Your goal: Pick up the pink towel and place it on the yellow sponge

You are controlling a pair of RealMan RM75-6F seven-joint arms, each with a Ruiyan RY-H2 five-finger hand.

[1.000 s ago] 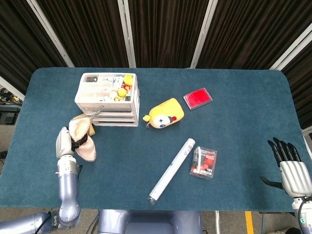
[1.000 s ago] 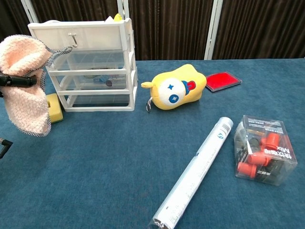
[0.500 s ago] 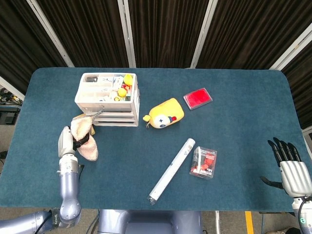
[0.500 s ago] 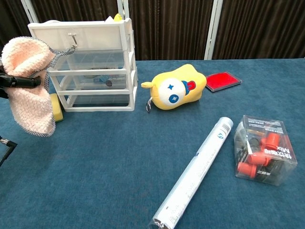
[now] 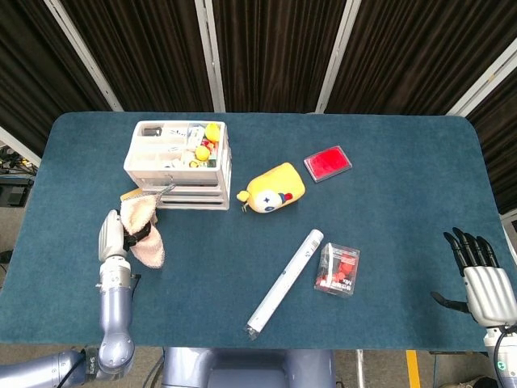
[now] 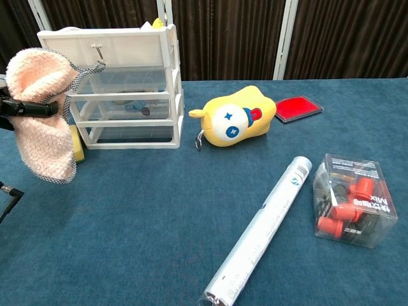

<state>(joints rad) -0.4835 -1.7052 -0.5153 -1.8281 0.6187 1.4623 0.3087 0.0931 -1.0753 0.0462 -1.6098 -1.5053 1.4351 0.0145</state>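
the left hand (image 5: 113, 236) holds the pink towel (image 6: 43, 115) up off the table (image 5: 388, 186), with dark fingers (image 6: 29, 109) pinching it across its upper part so that the cloth bulges above the grip and hangs loose below. the towel hangs just in front of the left end of the white drawer unit (image 6: 124, 86), and behind its lower edge a sliver of the yellow sponge (image 6: 78, 143) shows on the table beside the unit's bottom drawer. the right hand (image 5: 483, 279) hovers over the near right edge of the table with its dark fingers (image 5: 468, 245) spread and straight, holding nothing.

the chest view shows the pinch on the towel and the sponge behind it, but nothing of the right hand. the head view shows both hands and the left forearm, while there the towel (image 5: 144, 229) covers most of the sponge, so only a thin yellow edge peeks out by the drawer unit.
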